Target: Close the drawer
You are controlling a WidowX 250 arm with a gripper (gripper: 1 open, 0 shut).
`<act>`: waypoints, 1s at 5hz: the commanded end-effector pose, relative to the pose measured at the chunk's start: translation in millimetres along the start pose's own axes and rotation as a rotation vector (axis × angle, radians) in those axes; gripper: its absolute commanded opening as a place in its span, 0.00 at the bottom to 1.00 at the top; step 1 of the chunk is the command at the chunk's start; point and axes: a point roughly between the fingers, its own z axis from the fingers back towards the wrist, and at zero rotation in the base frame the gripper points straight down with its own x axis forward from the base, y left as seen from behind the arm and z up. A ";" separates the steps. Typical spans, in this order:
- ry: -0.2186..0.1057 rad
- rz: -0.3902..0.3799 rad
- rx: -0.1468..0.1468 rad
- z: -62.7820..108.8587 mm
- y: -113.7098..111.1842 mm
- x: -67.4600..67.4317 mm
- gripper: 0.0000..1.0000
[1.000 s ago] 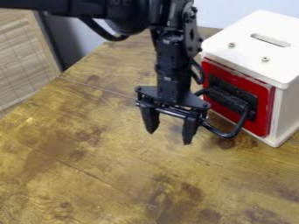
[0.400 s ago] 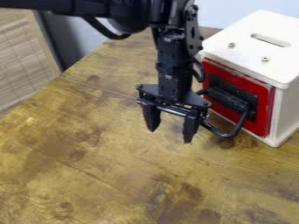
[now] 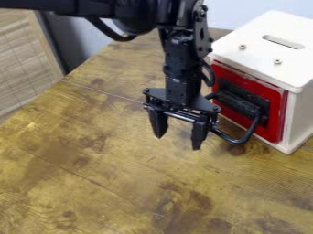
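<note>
The drawer (image 3: 248,102) shows its red front with a black panel, set in a white box (image 3: 272,50) at the right. Its black U-shaped bar handle (image 3: 241,131) sticks out toward the table's middle. My gripper (image 3: 178,132) hangs just left of the handle, fingers pointing down and spread apart, open with nothing between them. The right fingertip (image 3: 199,140) sits close to the handle's curved end; contact cannot be told. The arm (image 3: 181,55) rises above it and partly covers the drawer's left edge.
The worn wooden table (image 3: 98,174) stretches left and toward the front. A woven panel (image 3: 25,55) stands at the far left behind the table's edge. The white box has a slotted top (image 3: 288,42).
</note>
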 end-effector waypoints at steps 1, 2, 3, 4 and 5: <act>-0.048 0.024 -0.003 15.9 10.3 9.0 1.00; -0.046 0.026 -0.006 16.6 11.9 9.3 1.00; -0.050 0.024 -0.009 17.8 12.1 10.2 1.00; -0.051 0.022 -0.010 18.2 12.3 9.6 1.00; -0.048 0.022 -0.009 16.2 11.5 9.0 1.00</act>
